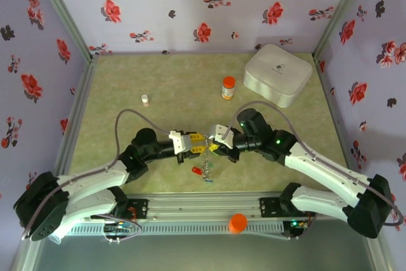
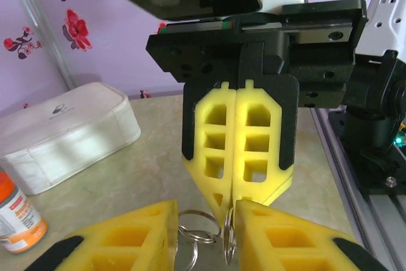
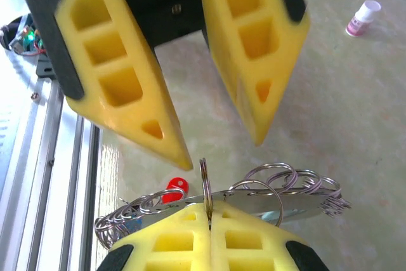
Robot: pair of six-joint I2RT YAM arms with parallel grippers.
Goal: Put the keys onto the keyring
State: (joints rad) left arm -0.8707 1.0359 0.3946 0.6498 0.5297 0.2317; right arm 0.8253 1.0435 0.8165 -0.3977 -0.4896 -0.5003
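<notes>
A mottled green surface (image 1: 158, 80) sits inside lilac walls (image 1: 190, 4) printed with red and dark flowers. At the back right lies a white box (image 1: 278, 74). A bottle (image 1: 228, 87) with an orange cap stands just left of it, and a white vial (image 1: 144, 99) stands well apart, further left.

The keys (image 1: 204, 172) hang in a small bunch near the front middle, under the spot where the two arms meet. A red tag (image 3: 172, 190) and a blue tag (image 1: 208, 179) show among them. Close up, the keyring (image 3: 285, 202) looks like a grey metal band strung with many thin split rings.

The right end effector (image 3: 209, 211) has its yellow fingers pressed together, pinching one upright ring (image 3: 204, 179) at the tips. The left end effector (image 3: 222, 149) faces it tip to tip, fingers spread and gripping nothing. In the left wrist view, rings lie in the gap between its fingers.
</notes>
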